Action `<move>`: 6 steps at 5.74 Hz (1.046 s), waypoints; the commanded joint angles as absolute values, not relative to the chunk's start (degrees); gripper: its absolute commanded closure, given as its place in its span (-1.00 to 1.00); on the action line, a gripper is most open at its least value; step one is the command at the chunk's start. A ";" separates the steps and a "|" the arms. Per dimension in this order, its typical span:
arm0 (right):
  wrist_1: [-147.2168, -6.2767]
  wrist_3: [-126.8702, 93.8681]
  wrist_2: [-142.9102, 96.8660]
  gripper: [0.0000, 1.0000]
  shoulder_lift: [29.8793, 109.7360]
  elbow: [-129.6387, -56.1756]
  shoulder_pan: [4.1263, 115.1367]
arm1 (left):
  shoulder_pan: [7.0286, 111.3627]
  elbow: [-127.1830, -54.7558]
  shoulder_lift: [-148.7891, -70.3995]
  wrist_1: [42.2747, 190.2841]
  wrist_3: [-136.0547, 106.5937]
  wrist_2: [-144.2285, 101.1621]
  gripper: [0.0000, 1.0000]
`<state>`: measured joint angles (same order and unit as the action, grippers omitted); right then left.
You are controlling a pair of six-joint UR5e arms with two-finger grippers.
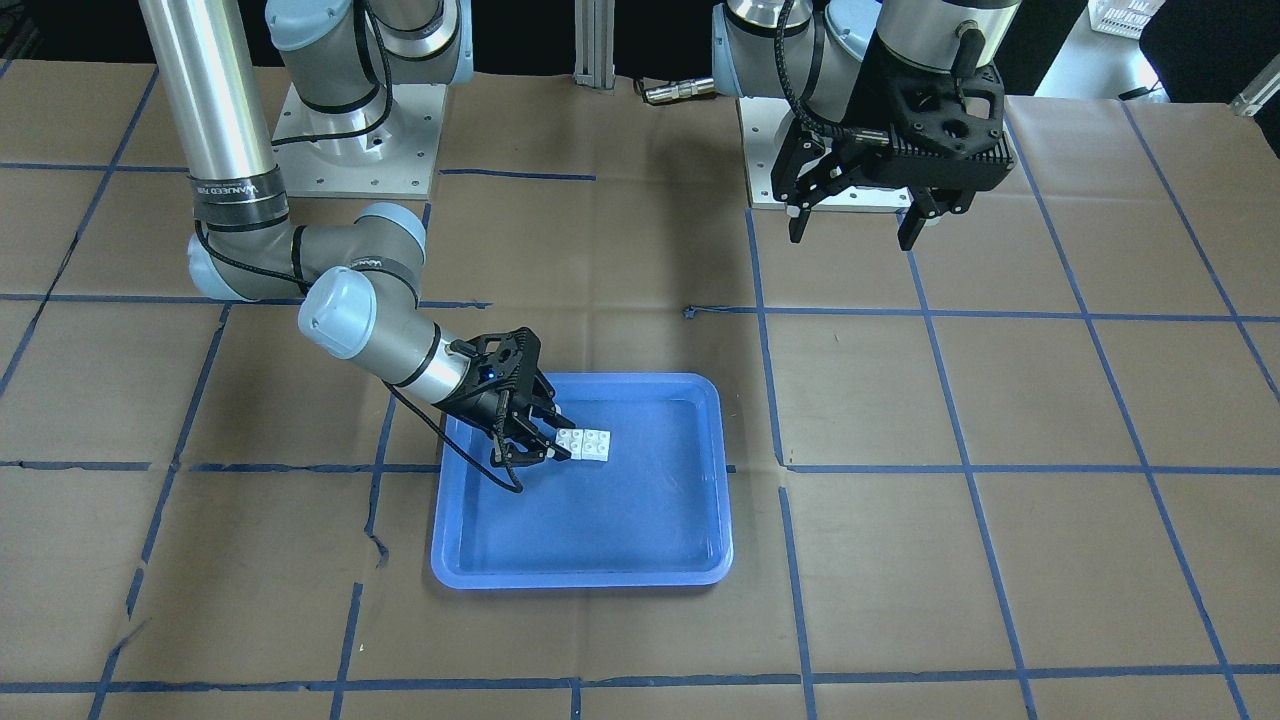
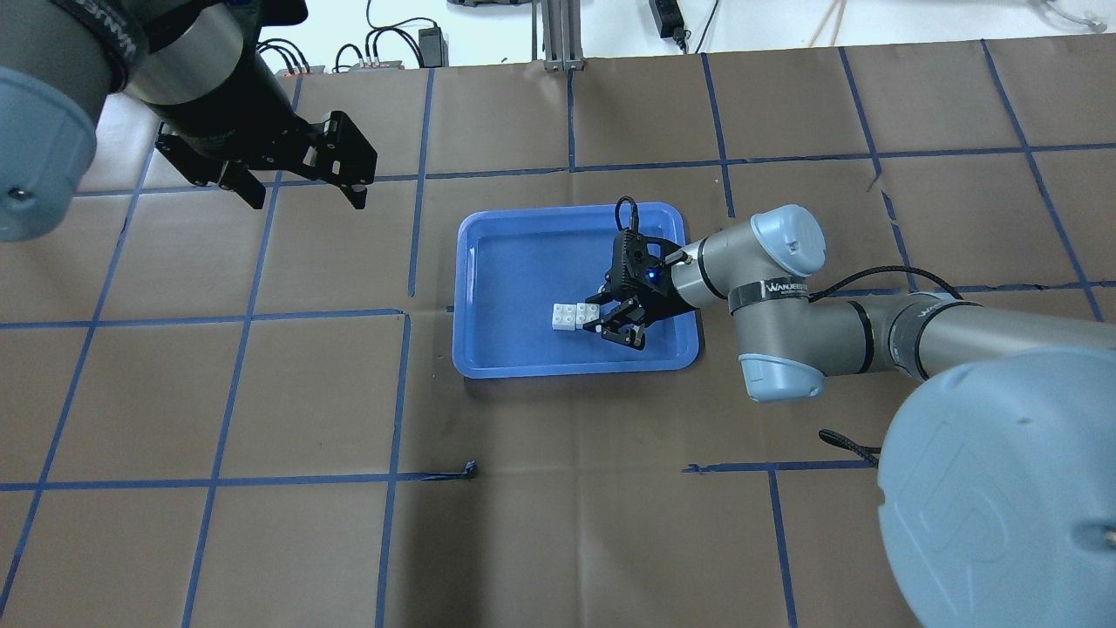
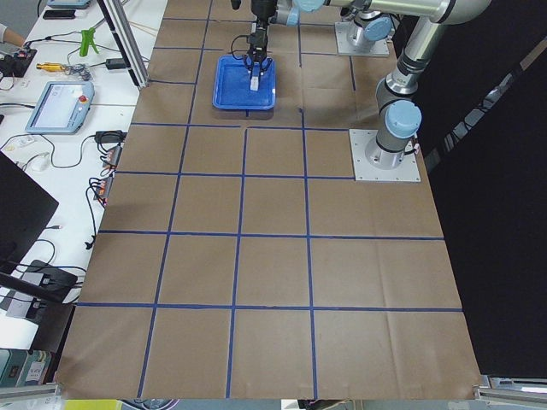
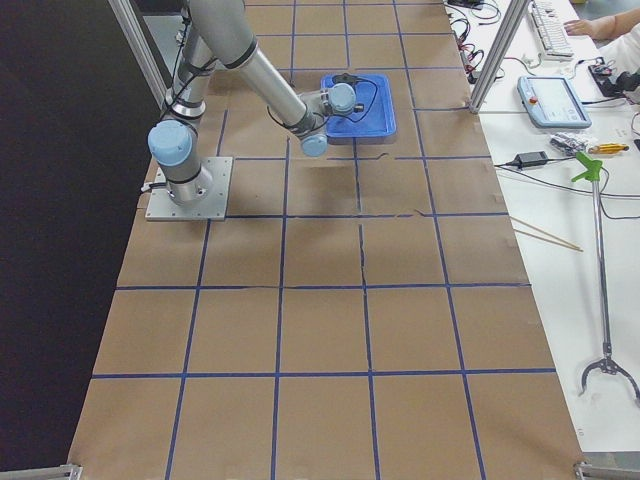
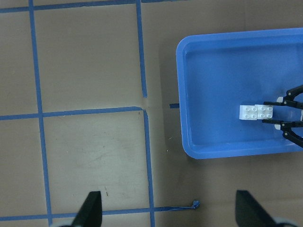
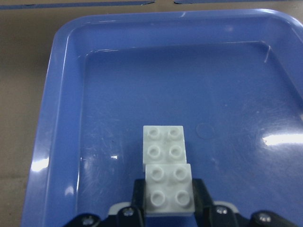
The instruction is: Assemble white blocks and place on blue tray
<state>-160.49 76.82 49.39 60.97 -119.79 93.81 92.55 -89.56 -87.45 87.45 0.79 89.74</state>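
while the left gripper (image 1: 855, 238) hangs spread wide, the right gripper (image 2: 600, 317) clamps the white blocks (image 2: 575, 316) in the blue tray (image 2: 488, 349)

the table (image 2: 558, 541), papered brown and crossed by a tape grid (image 2: 397, 392), fills most of the overhead view. the tray sits well apart from every table edge that shows. that view, the front one and the left side one hold both arms at once. the left arm hovers high, off beyond the tray's left short rim. the right arm reaches in over the right short rim. the side views shrink the tray to a small blue patch and the blocks to a white speck. the right wrist view alone shows the grasp: black fingers (image 6: 198, 196) lie against both sides of the nearer block, closed on it. the left wrist view shows the pair from above. they are two white squares, four round studs each, touching end to end and slightly out of line. whether they are locked together cannot be told. they lie near the tray's middle, a little toward its robot-side long rim. open blue floor runs from them to the left short rim and the far long rim.
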 commanded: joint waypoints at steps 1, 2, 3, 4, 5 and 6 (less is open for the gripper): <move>-160.40 76.73 49.39 0.52 60.91 -119.88 93.95 | 92.55 -89.56 -87.45 87.45 0.79 89.74 -0.99; -160.40 76.73 49.31 0.42 60.91 -119.80 93.96 | 92.55 -89.56 -87.45 87.45 0.79 89.74 -0.99; -160.40 76.73 49.31 0.42 60.91 -119.79 93.96 | 92.55 -89.56 -87.45 87.45 0.79 89.74 -0.99; -160.31 76.64 49.31 0.42 60.91 -119.79 93.96 | 92.55 -89.56 -87.45 87.45 0.79 89.74 -0.99; -160.31 76.64 49.31 0.41 61.00 -119.79 93.96 | 92.55 -89.56 -87.45 87.45 0.79 89.74 -0.99; -160.31 76.55 49.31 0.40 60.91 -119.79 93.96 | 92.55 -89.56 -87.45 87.45 0.79 89.74 -0.99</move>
